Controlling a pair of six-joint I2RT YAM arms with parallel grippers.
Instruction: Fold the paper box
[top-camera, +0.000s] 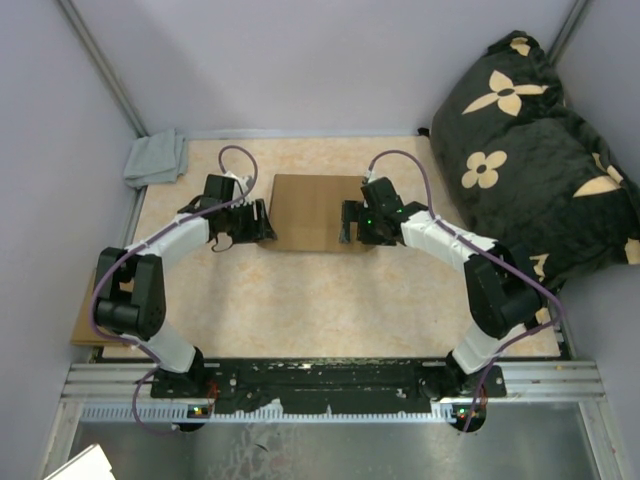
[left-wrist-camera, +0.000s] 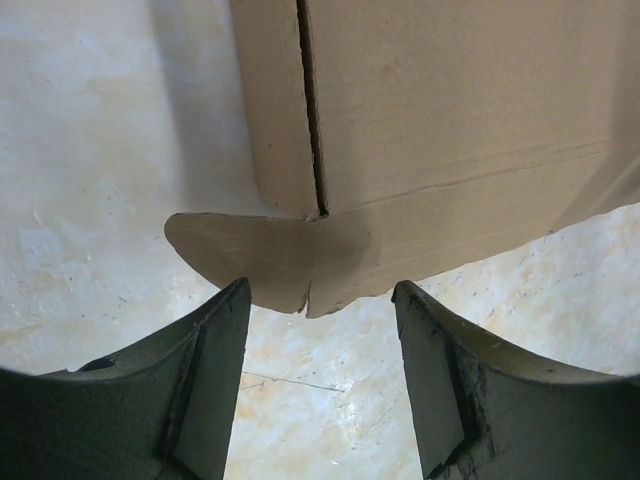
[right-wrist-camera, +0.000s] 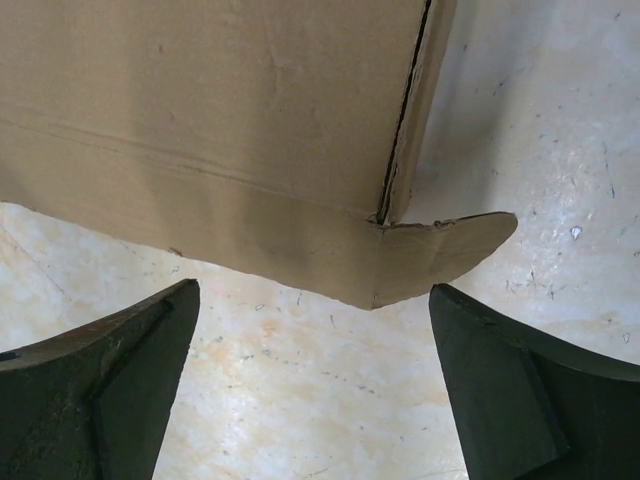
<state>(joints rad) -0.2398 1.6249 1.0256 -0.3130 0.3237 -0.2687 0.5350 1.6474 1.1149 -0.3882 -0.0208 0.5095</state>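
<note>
Top external view: the plain brown corrugated cardboard box (top-camera: 310, 210) lies centrally between the left gripper (top-camera: 258, 222) and right gripper (top-camera: 350, 222), both released and empty. It looks light, stiff but crease-prone, best taken by its rounded corner tabs (left-wrist-camera: 240, 255). Black flower-patterned cushion (top-camera: 530, 150), grey folded cloth (top-camera: 157, 158) and small cardboard scrap (top-camera: 85, 322) lie well clear.

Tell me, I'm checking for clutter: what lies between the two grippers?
The paper box lies between the left gripper and the right gripper, both open, as the top view shows.

No text, label or number is readable; the paper box (top-camera: 310, 210) is unprinted.
</note>
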